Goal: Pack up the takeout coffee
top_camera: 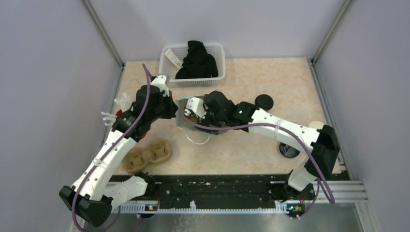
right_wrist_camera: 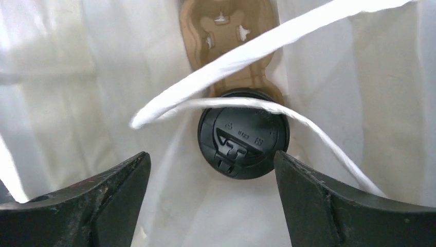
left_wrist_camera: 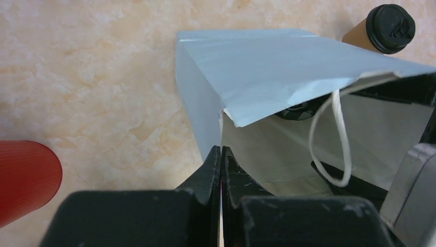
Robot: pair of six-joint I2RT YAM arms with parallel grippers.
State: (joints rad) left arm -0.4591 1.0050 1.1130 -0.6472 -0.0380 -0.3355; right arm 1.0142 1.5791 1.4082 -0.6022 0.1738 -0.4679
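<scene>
**Top external.** Fixed, high behind the arm bases, facing down and forward. You see the whole table (top_camera: 270,87), with the bases along the bottom edge.

**Left wrist.** Close and low, facing along the left gripper (left_wrist_camera: 221,150) at bottom centre. The white paper bag (left_wrist_camera: 267,67) fills your upper right, seen from outside.

**Right wrist.** Closest of the three, looking down into the bag's mouth. The right gripper (right_wrist_camera: 212,157) spans the bottom and a black lid (right_wrist_camera: 243,135) sits at centre.

**Shared.** You find the bag in all three views. The lidded cup (left_wrist_camera: 383,25), upper right for the left wrist, also sits right of centre from above.
</scene>
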